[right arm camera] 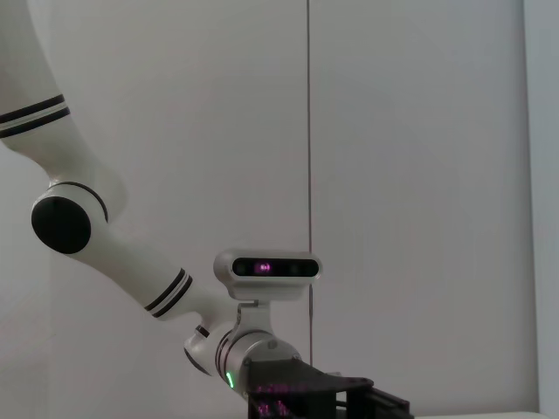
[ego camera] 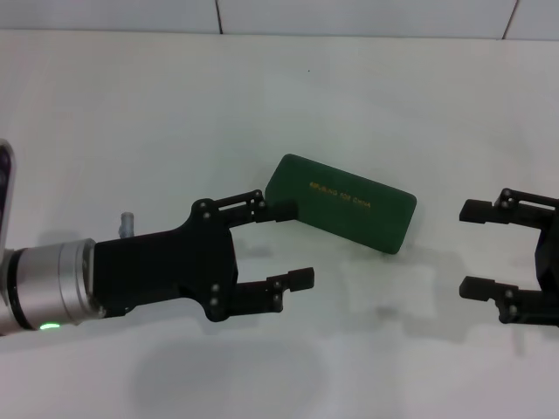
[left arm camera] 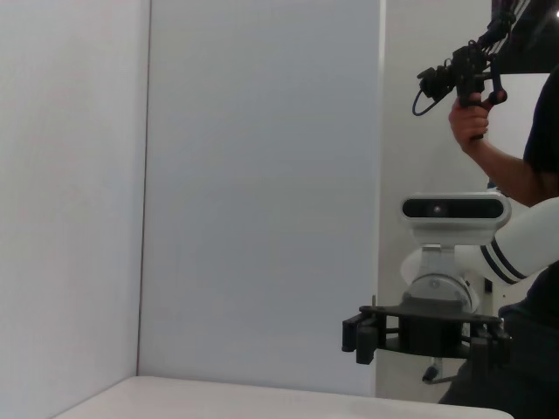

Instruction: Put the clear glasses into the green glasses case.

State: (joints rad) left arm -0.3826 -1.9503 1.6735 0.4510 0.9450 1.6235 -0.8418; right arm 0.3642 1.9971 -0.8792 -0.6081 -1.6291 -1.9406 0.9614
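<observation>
The green glasses case lies shut on the white table, tilted, with its gold lettering facing up. My left gripper is open just left of the case, its far fingertip at the case's left end. My right gripper is open to the right of the case, a short gap away, and it also appears far off as the right gripper in the left wrist view. I cannot make out the clear glasses in any view.
A white wall runs along the table's far edge. In the left wrist view a person stands behind the robot holding a camera rig. The right wrist view shows my left arm against a plain wall.
</observation>
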